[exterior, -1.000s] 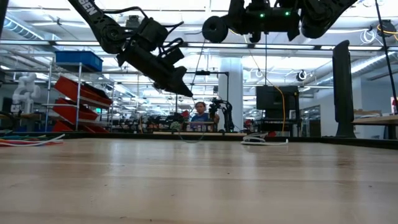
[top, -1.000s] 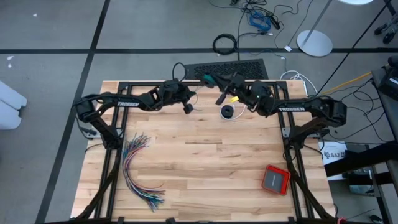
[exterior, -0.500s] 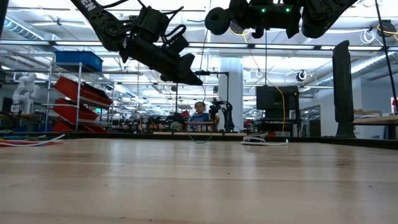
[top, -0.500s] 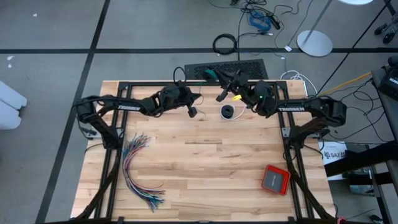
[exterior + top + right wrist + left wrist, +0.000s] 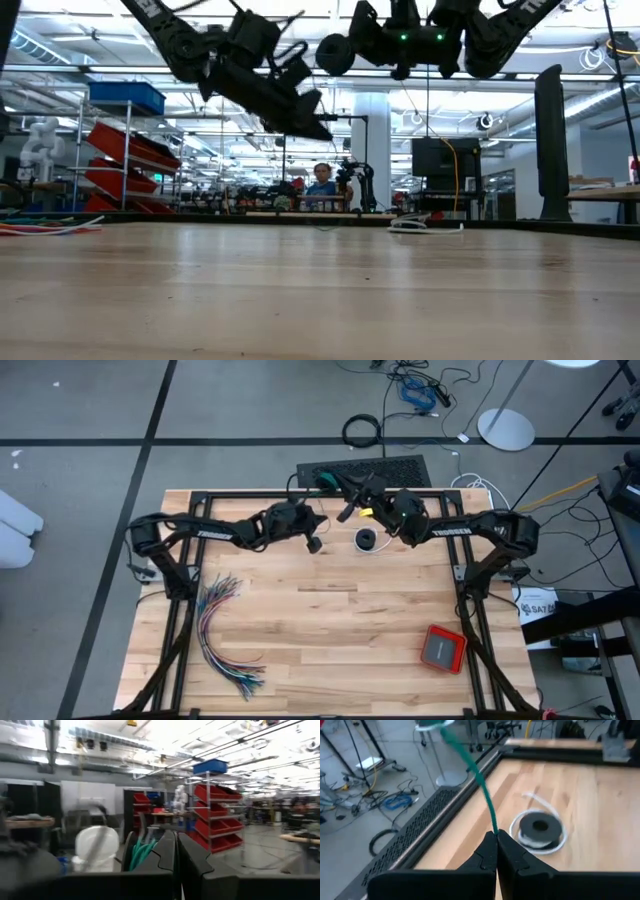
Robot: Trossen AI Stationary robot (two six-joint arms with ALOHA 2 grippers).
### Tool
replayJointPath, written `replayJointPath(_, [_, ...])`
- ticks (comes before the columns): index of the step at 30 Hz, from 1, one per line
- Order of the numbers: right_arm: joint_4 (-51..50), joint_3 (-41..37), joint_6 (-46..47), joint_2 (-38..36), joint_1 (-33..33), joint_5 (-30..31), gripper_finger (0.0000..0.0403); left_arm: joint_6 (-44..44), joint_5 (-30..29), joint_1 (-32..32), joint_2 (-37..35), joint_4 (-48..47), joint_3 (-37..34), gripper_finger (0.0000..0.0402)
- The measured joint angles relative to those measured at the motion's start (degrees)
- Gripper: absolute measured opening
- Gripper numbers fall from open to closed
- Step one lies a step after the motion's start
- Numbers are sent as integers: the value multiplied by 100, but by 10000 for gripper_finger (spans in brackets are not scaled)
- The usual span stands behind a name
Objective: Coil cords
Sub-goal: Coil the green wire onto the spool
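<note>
One cord, white on a black (image 5: pixel 539 826) spool, lies coiled on tabletop (image 5: pixel 330 620), white tail out. Teal cord (image 5: pixel 482 790) mostly wound on its spool, slack between left tool (image 5: pixel 496 836) and right tool (image 5: pixel 176 836), both clenched on it above tabletop's far edge. Half left.

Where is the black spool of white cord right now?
In the high view the black spool of white cord lies on the table near its far edge, between the two grippers, white tail around it.

teal-green cord (image 5: pixel 479 780) curving loosely in air, black spool of white cord (image 5: pixel 539 826) flat on table, white tail curving out
</note>
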Motion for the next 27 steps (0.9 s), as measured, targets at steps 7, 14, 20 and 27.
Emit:
replayJointPath(7, [-301, 12, 221, -39, 0, -220, 0, -59, 0, 136, 371, 47, -4, 0])
replayJointPath(14, [-180, 12, 329, -45, -33, -251, 0, -59, 46, 133, 391, 351, 1, 0])
replayJointPath(20, [-27, 12, 294, 80, -39, 55, 0, -57, 92, 126, 393, 327, 140, 0])
replayJointPath(27, [155, 196, 400, 498, -35, 58, 0, -129, 96, 117, 393, 290, 199, 0])
